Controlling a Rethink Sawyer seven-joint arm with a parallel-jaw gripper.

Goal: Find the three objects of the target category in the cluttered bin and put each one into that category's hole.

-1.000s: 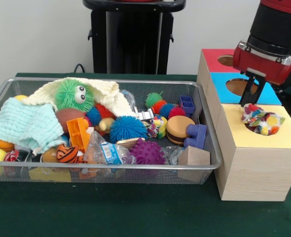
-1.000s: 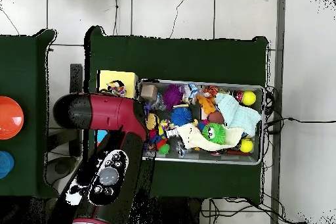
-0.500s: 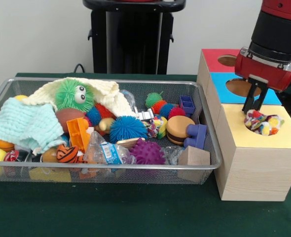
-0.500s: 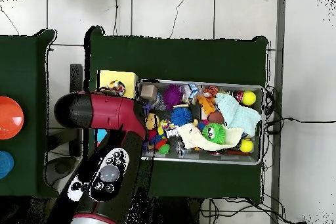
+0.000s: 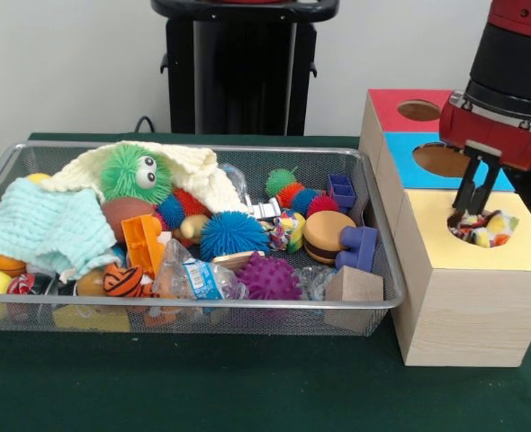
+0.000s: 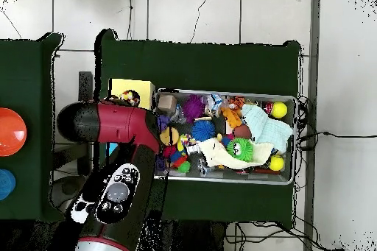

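My gripper [image 5: 472, 209] reaches down from the red arm onto the yellow-topped wooden box [image 5: 463, 306]. It is shut and empty, pushing down on a whitish confetti-patched lump [image 5: 492, 229], which sits low in the round hole [image 5: 458, 234] with its top still showing. The fingertips are at the hole's rim. In the overhead view the arm hides the gripper; the lump [image 6: 131, 99] shows on the yellow top [image 6: 140, 86]. The silver wire mesh bin [image 5: 202, 306] stands to the left of the boxes. A second confetti lump [image 5: 288, 230] lies in it, right of a blue spiky ball [image 5: 231, 234].
Blue-topped [image 5: 400, 148] and red-topped [image 5: 387, 103] boxes stand behind the yellow one. The bin holds a green furry toy [image 5: 135, 173], knitted cloths [image 5: 45, 225], a purple spiky ball [image 5: 267, 277], a toy burger [image 5: 327, 236], a wrapper [image 5: 198, 277] and blocks. The black pedestal [image 5: 243, 63] stands behind.
The gripper has moved right and down, pushing the confetti lump, which has sunk from on top of the yellow box into the hole.
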